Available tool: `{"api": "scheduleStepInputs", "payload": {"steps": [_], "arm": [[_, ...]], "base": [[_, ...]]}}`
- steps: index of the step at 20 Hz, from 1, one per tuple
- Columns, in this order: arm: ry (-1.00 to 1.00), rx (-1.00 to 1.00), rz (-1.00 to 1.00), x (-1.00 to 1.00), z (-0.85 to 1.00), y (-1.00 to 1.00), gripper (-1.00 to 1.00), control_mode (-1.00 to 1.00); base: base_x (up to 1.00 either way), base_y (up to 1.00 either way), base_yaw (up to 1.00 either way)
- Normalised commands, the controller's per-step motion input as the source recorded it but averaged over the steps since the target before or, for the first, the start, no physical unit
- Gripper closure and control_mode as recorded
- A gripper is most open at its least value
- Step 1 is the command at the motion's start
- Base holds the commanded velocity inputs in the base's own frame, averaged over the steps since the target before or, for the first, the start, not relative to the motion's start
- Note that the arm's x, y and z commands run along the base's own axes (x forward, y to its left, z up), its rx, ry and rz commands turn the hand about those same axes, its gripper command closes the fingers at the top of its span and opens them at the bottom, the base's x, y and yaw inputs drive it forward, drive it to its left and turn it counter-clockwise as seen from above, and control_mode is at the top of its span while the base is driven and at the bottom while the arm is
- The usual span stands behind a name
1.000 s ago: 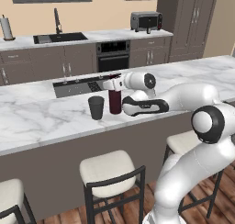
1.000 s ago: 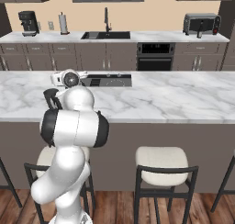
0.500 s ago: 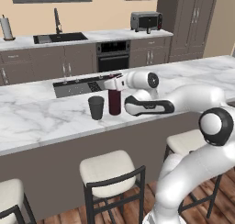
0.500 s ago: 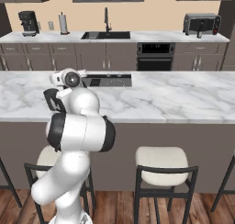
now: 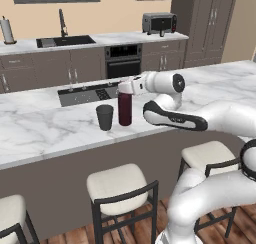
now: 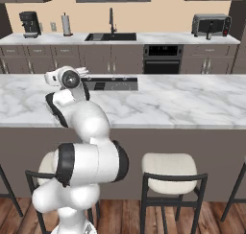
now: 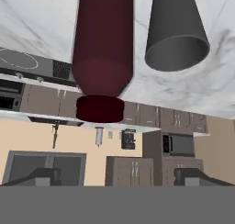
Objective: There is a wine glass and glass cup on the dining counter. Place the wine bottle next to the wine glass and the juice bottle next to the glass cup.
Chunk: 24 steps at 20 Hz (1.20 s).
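And the arm has drawn back to its right over the last half second, the big wrist joint sliding away from the juice bottle (image 5: 125, 108) while the bottle itself has not budged. The hand (image 7: 119, 176) is spread wide now, its two dark fingertips (image 7: 46, 175) far apart at the bottom of the hand view, and the maroon cap sits in the middle of that view, clear of both of them, so nothing is gripped. From the left base view the hand is up level with the bottle's top, just on its right side. The juice bottle stands upright on the white marble surface (image 5: 45, 133) of the dining counter, dark red from base to cap. Right beside it, on its left in that view, is the glass cup (image 5: 104, 117), a dark grey tumbler, upright, mouth up, shorter than the bottle, with a thin gap between the two. Behind the pair, a black cooktop (image 5: 87, 94) lies set into the marble. A cream-cushioned stool (image 5: 122, 183) stands below the counter's dark front panel.
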Motion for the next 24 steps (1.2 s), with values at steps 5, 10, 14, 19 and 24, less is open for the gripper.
{"api": "scheduleStepInputs", "payload": {"steps": [5, 10, 14, 19, 24], "arm": [[0.01, -0.02, 0.00, -1.00, 0.78, 0.00, -1.00, -1.00], [0.14, -0.08, 0.00, -1.00, 0.69, 0.00, -1.00, -1.00], [0.26, -0.12, 0.00, -1.00, 0.50, 0.00, -1.00, -1.00], [0.36, -0.19, 0.00, -1.00, 0.10, -0.11, -1.00, -1.00], [0.37, -0.22, 0.00, -0.93, -0.07, -0.55, -1.00, -1.00]], "base": [[0.00, 0.00, 0.00], [0.00, 0.00, 0.00], [0.00, 0.00, 0.00], [0.00, 0.00, 0.00], [0.00, 0.00, 0.00]]}}
